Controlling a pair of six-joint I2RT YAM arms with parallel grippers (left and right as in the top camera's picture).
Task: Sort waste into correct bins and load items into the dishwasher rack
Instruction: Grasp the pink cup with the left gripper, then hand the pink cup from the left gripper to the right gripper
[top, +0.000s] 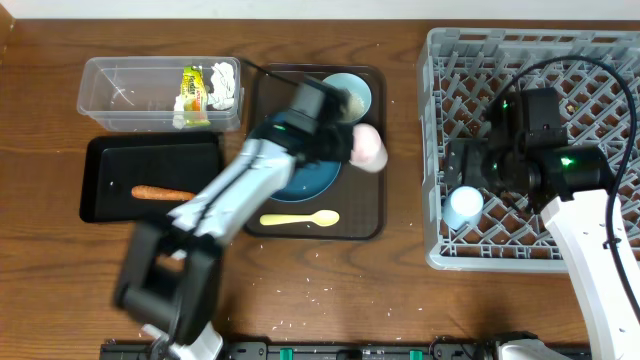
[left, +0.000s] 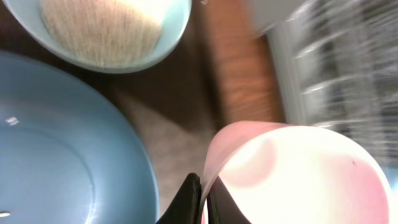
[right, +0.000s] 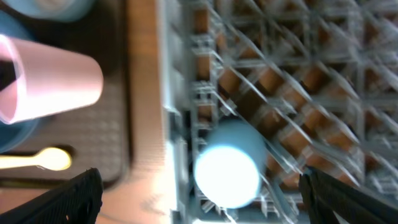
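Here, blue cup (top: 465, 207) in rack (top: 600, 60), packet (top: 192, 90) in tub (top: 120, 110), carrot (top: 163, 193) in tray (top: 100, 150)

Blurred left arm (top: 240, 185) over dark blue plate (top: 318, 178)

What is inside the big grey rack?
One small blue cup, near the left side of the rack. The other squares that show look empty. The right arm covers a patch of the floor, so anything under it is hidden.

Lab-style wooden table (top: 60, 280) with dishwasher rack (top: 435, 150)
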